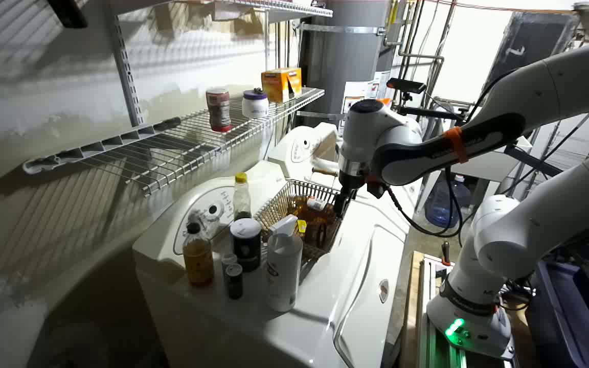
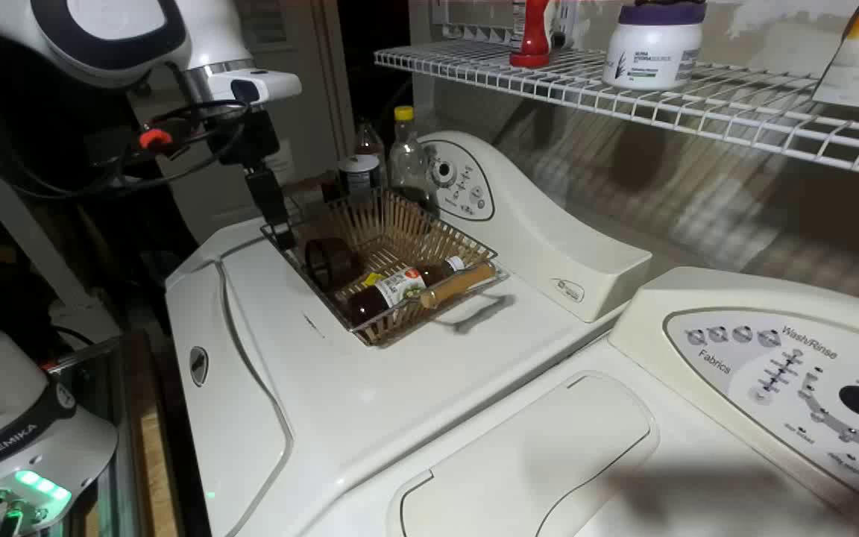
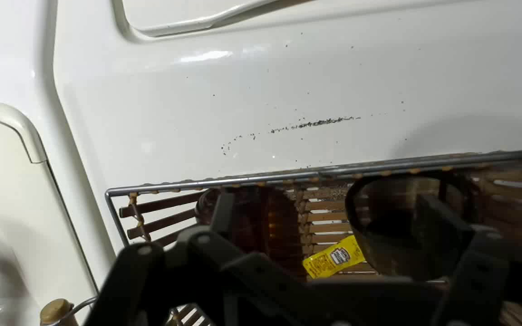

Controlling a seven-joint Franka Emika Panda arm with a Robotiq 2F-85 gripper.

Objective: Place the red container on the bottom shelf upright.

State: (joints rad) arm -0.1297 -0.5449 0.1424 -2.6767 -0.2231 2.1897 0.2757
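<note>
Red container point(image 1: 218, 110), roughly cylindrical, stands upright on the wire-grid bottom shelf point(image 1: 192, 164) (gripper point(image 3: 326, 206) spread wide)

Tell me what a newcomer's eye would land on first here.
First would probably come the big white robot arm, its jaws open at the slatted basket on a white appliance. Next, the bright orange box and the red container on the bottom shelf, with a purple-lidded jar between them. In the wrist view, the yellow packet in the basket pops out.
</note>
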